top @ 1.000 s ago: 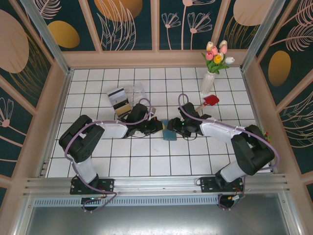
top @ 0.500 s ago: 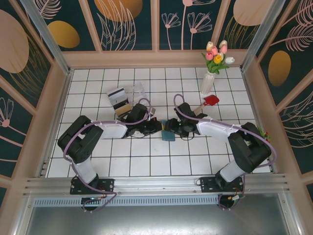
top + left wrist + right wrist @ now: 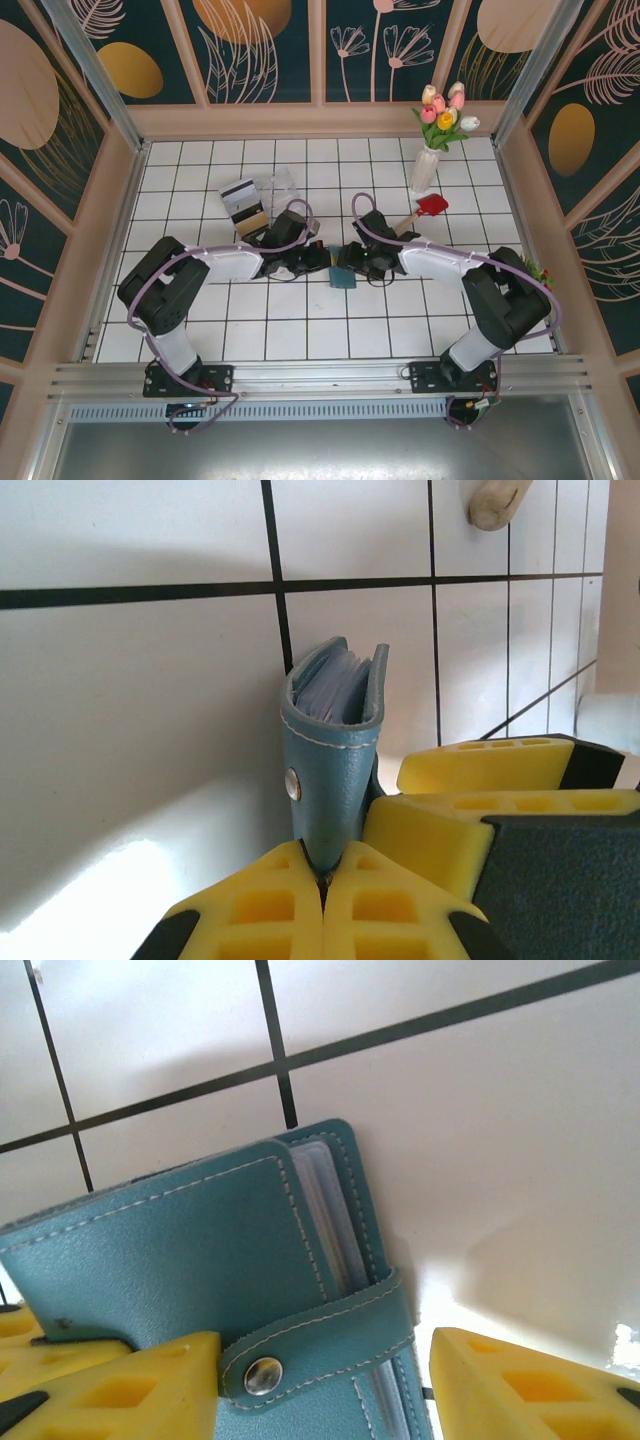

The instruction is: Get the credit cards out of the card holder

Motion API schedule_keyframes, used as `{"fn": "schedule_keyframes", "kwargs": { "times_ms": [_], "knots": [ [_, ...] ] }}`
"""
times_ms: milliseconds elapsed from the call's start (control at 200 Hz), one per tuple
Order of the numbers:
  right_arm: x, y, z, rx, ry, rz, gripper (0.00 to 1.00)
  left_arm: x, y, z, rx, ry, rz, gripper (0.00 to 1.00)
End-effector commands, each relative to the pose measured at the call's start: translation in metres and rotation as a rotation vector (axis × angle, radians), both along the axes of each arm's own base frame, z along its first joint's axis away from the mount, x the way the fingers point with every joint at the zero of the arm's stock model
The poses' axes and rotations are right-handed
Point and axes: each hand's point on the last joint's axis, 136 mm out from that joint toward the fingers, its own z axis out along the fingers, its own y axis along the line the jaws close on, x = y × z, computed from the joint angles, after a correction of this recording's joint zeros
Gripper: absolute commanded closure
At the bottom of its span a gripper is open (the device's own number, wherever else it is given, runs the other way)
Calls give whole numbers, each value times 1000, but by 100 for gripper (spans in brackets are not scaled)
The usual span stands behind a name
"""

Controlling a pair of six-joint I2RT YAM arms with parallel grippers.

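Teal-blue snap-strap folding card holder (image 3: pixel 335 750) — mid-table, left gripper (image 3: pixel 322 865) clamped on its edge from 9 o'clock. Right gripper (image 3: pixel 325 1360) at 3 o'clock, jaws apart. Contents of clear sleeves (image 3: pixel 330 685) — can't make out.

Lab test cell, aluminium frame (image 3: pixel 320 376), printed wall panels (image 3: pixel 262 60)

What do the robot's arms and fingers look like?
The left arm and right arm are black and white, chunky at the joints, each with a looping lilac cable. Their fingers are bright yellow blocks with little rectangular pockets.
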Motion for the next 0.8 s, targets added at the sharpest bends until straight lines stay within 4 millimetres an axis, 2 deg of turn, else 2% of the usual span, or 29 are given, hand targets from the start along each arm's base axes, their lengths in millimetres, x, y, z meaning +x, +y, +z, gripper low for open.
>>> {"fn": "schedule_keyframes", "kwargs": {
  "times_ms": [0, 190, 330, 490, 550, 796],
  "knots": [
    [-3, -48, -15, -141, 27, -100, 44, 11, 13, 18, 55, -82, 26, 100],
    [2, -57, -4, -118, 3, -137, 48, 12, 14, 18, 55, -82, 34, 100],
    [6, -45, 5, -75, -9, -98, 49, 11, 10, 19, 38, -74, 25, 100],
    [11, -20, 20, 35, -50, -10, 50, 11, 9, 18, 35, -67, 21, 100],
    [11, -14, 20, 41, -53, 15, 51, 11, 9, 19, 31, -66, 21, 100],
    [19, -14, 15, -7, -56, 11, 58, 11, 7, 19, 24, -58, 18, 100]
  ]
}}
